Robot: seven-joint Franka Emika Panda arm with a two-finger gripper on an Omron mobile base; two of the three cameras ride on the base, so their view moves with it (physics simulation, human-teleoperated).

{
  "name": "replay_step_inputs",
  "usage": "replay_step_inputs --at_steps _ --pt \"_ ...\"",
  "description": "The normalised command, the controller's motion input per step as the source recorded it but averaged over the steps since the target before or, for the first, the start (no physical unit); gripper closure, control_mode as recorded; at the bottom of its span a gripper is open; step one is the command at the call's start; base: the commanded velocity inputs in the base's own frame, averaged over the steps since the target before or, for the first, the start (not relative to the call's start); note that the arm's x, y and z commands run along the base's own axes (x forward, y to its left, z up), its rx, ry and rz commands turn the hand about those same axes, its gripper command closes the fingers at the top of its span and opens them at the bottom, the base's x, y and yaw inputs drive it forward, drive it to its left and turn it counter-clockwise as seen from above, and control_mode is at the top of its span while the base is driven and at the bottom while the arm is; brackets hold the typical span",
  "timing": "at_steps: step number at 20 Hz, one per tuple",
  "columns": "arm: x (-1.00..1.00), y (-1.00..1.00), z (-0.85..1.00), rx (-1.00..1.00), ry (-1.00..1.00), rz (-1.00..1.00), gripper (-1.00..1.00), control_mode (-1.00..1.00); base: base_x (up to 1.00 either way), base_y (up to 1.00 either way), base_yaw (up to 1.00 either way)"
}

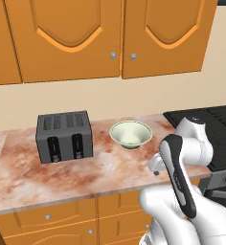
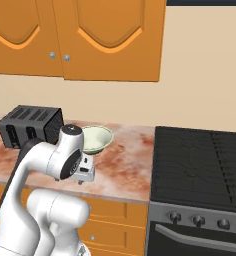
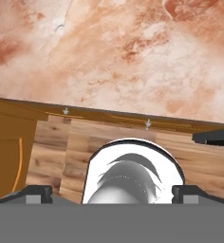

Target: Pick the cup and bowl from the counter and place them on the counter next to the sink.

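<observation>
The pale greenish-white bowl stands upright on the marbled counter, between the toaster and the stove. My gripper hangs over the counter's front edge, nearer me than the bowl and apart from it, pointing down. Its fingertips stand wide apart, open, with nothing held. The cup and the sink are out of view.
A dark four-slot toaster sits left of the bowl. A black stove borders the counter on the right. Orange wall cabinets hang above, and orange drawers lie below the counter edge.
</observation>
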Motion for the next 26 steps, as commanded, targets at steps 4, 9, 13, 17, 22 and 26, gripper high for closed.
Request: replay_step_inputs --at_steps 4,9,13,17,22,26 --pt "0.42 0.0 0.0 0.0 0.0 -0.08 -1.0 -1.0 0.0 0.0 0.0" --pt "0.43 -0.26 0.0 0.03 0.0 -0.05 -1.0 -1.0 0.0 0.0 0.0" --pt "0.41 -0.08 0.0 0.0 0.0 -0.03 -1.0 -1.0 0.0 0.0 0.0" --pt "0.63 -0.04 0.0 0.0 0.0 -0.05 -1.0 -1.0 0.0 0.0 0.0" --pt "0.72 0.0 0.0 0.0 0.0 -0.05 -1.0 -1.0 0.0 0.0 0.0" --pt "0.77 0.0 -0.01 0.0 0.01 -0.08 -1.0 -1.0 0.0 0.0 0.0"
